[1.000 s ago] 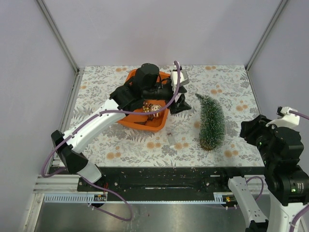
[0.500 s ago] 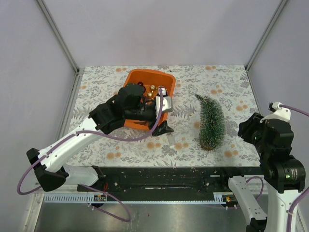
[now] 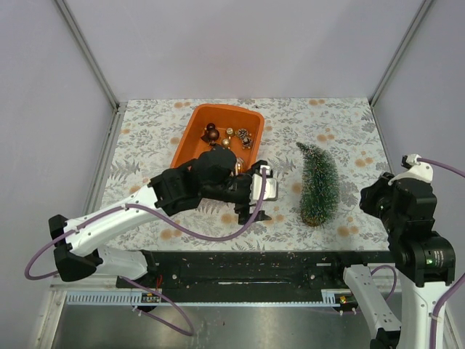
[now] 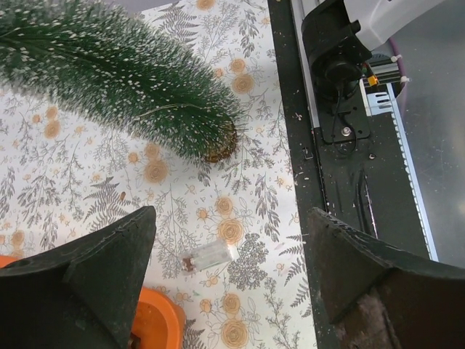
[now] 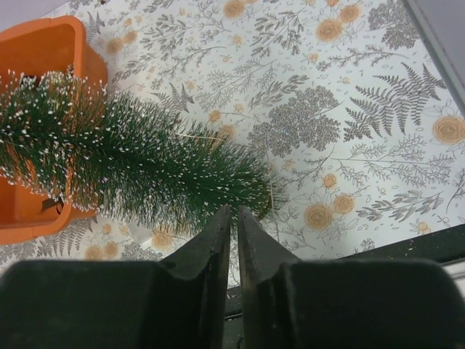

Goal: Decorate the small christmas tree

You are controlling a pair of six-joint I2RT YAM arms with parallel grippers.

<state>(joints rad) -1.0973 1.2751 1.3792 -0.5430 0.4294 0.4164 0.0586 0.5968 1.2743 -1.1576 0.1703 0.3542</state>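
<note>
1. Top external view: the tree [image 3: 318,182] lies on its side on the table [image 3: 145,145], at about 3 o'clock from the centre. Its tip points to 12 and its round brown foot to 6. It sits well apart from the orange tub [image 3: 183,145] at 11 o'clock.
2. I see my left fingers [image 4: 109,269] spread wide with nothing between them. They hover over the table between tub and tree, above a clear plastic piece [image 4: 209,254].
3. I see my right fingers [image 5: 211,247] drawn almost together, with only a thin slit left and nothing held. They sit off the tree's 3 o'clock side.
4. Risk: the tree is a cone on its side, so a nudge from either arm would probably roll or swing it.
5. Risk: the bristles are soft and springy. A pinch on them may slide off unless I catch the stiff core or the foot.
6. Risk: the baubles [image 3: 227,136] in the tub look small, round and glossy. I expect them to squirt out of a grip or roll away.
7. Textures: frosted dark green brush, smooth plastic tub, flat floral table cover.
</note>
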